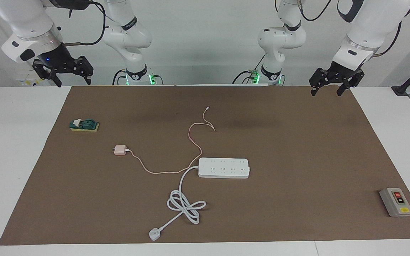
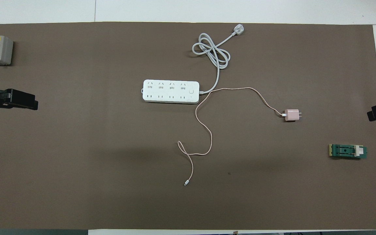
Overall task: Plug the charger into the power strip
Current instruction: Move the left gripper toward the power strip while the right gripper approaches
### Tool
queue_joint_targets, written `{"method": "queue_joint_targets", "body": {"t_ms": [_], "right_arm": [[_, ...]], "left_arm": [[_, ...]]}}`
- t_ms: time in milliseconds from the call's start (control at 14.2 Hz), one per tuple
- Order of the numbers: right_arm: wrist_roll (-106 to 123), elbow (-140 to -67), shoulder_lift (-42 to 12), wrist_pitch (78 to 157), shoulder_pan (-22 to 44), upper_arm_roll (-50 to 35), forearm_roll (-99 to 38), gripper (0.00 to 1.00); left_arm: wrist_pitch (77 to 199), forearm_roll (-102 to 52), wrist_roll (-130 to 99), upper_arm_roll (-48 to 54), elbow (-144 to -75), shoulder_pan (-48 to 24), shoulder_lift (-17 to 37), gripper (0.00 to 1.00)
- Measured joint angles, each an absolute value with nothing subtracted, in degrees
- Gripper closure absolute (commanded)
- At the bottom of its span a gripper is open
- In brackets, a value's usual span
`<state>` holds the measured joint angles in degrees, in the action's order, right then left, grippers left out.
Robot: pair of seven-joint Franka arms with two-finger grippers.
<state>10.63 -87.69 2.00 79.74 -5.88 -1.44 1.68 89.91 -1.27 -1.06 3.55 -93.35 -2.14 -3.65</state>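
On brown mat (image 1: pixel 297 170): unplugged charger (image 1: pixel 120 150).

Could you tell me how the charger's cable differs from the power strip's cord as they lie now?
The charger's cable is thin and pink; the power strip's cord is thick and white. The cable wanders loosely toward the robots, ending in a small connector; the cord is gathered in a looped bundle farther from them, ending in a white plug. Both lie flat on the brown mat, crossing beside the power strip.

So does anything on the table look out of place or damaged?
Nothing looks damaged. The charger lies on its side, unplugged, its cable running up to the power strip at its cord end.
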Motion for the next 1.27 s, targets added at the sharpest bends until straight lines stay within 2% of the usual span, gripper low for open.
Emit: {"method": "queue_joint_targets", "body": {"t_ms": [775, 1268], "right_arm": [[10.60, -87.73, 2.00, 79.74, -5.93, -1.44, 1.68, 0.00], [7.86, -87.88, 2.00, 79.87, -7.06, -0.90, 1.58, 0.00]], "left_arm": [[92.64, -1.88, 5.74, 3.51, -94.50, -2.13, -3.59, 0.00], [98.92, -22.93, 7.98, 3.05, -103.26, -1.33, -3.39, 0.00]]}}
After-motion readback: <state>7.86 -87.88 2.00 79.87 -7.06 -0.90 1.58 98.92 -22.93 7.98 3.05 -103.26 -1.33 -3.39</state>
